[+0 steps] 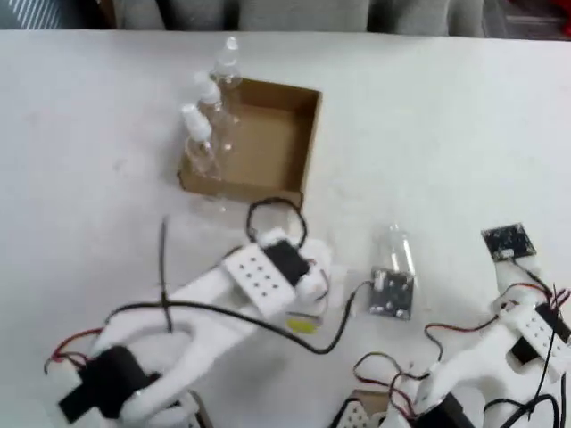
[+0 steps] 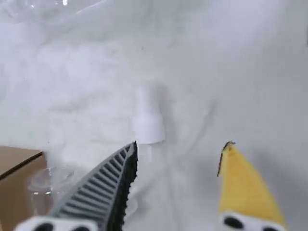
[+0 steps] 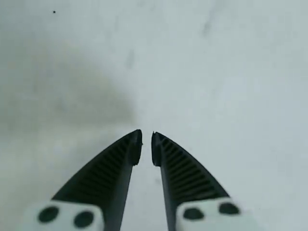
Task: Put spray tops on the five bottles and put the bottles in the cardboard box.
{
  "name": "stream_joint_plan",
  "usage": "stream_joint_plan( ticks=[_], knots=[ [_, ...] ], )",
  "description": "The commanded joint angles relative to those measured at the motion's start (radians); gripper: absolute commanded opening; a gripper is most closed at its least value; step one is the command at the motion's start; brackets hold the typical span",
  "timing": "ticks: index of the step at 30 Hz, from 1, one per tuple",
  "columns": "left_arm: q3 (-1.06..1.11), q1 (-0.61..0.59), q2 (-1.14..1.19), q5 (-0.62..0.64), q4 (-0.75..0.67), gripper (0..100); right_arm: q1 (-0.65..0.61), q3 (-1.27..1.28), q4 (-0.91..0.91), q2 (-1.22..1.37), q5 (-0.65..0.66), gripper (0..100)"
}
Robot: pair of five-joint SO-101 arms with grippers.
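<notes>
A white spray top (image 2: 148,120) lies on the table just beyond my left gripper (image 2: 180,144), which is open with its grey and yellow fingers either side of empty table. An uncapped clear bottle (image 1: 398,248) lies on its side to the right of the left arm (image 1: 268,272). The cardboard box (image 1: 284,100) stands at the back centre, and three clear bottles (image 1: 210,100) with white spray tops stand along its left side. My right gripper (image 3: 147,139) hovers over bare table with its black fingers almost touching and nothing between them. The right arm (image 1: 531,334) is at the front right.
A small dark board (image 1: 391,292) on a cable sits beside the lying bottle, and another (image 1: 507,239) sits near the right arm. Loose black and red cables trail along the front of the table. The box corner (image 2: 17,163) and a clear bottle (image 2: 48,185) are close to my left gripper.
</notes>
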Motion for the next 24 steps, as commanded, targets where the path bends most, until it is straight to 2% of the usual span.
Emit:
stream_joint_plan(
  ticks=[1, 11, 24],
  knots=[
    [-0.092, -0.002, 0.068, 0.012, -0.051, 28, -0.013, 0.006, -0.039, -0.015, 0.012, 1.6],
    [-0.278, -0.084, 0.315, 0.018, -0.049, 28, -0.019, 0.021, -0.039, -0.016, 0.012, 1.6],
    [-0.276, -0.110, 0.346, 0.021, -0.055, 28, -0.019, 0.021, -0.035, -0.016, 0.012, 1.6]
  ],
)
